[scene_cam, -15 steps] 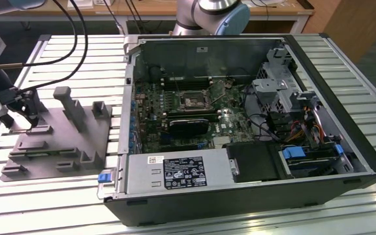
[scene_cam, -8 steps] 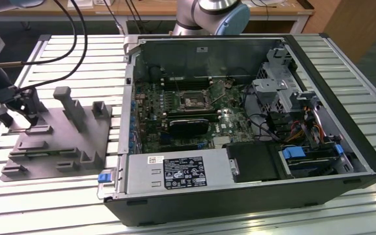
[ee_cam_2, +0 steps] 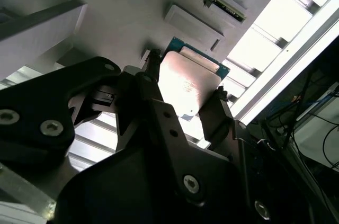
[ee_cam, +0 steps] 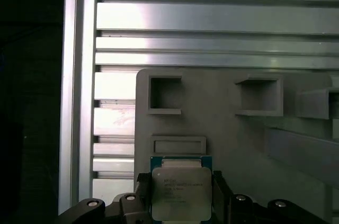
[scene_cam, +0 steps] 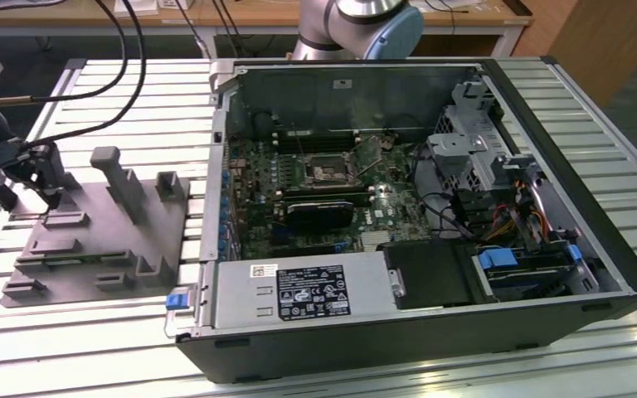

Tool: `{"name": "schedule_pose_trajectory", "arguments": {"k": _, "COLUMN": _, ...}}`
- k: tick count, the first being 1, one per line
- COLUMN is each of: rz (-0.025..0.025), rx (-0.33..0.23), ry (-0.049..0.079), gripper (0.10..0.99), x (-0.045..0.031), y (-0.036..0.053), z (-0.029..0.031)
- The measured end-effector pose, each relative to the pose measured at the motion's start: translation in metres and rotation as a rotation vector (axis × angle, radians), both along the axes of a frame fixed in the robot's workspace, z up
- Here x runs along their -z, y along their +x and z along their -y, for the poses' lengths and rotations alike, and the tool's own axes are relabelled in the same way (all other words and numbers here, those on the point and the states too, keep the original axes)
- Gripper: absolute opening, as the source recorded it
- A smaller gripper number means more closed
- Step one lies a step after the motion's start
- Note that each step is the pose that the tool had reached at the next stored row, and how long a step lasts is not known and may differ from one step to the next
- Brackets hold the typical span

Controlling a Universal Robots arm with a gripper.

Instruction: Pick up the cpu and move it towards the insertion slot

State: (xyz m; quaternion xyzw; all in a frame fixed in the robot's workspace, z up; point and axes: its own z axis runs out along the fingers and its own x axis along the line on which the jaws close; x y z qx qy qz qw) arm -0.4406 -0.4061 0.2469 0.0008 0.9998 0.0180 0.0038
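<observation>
Gripper [ee_cam: 180, 182] over grey fixture block [ee_cam: 238, 150], fingers [ee_cam: 219, 188] seemingly clamped on the cpu [ee_cam: 181, 195], its lower edge cut off in the first wrist view; insertion slot [scene_cam: 328, 172] well apart inside computer case [scene_cam: 407, 348]

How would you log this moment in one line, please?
gripper: shut on chip | location: at grey fixture block, outside computer case | socket: chip not there yet

Bright light falls on the table [scene_cam: 75, 332] and makes its slats shine white. In the second wrist view, glare washes out the cpu [ee_cam_2: 190, 78] top, and the gripper [ee_cam_2: 186, 82] looks like a dark shape.
</observation>
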Motion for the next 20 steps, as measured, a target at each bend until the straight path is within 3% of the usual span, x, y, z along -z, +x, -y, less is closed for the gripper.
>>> {"name": "schedule_pose_trajectory", "arguments": {"k": 20, "rz": 0.0, "rx": 0.0, "ry": 0.0, "gripper": 0.545, "x": -0.0235, "y": 0.0, "z": -0.0001}}
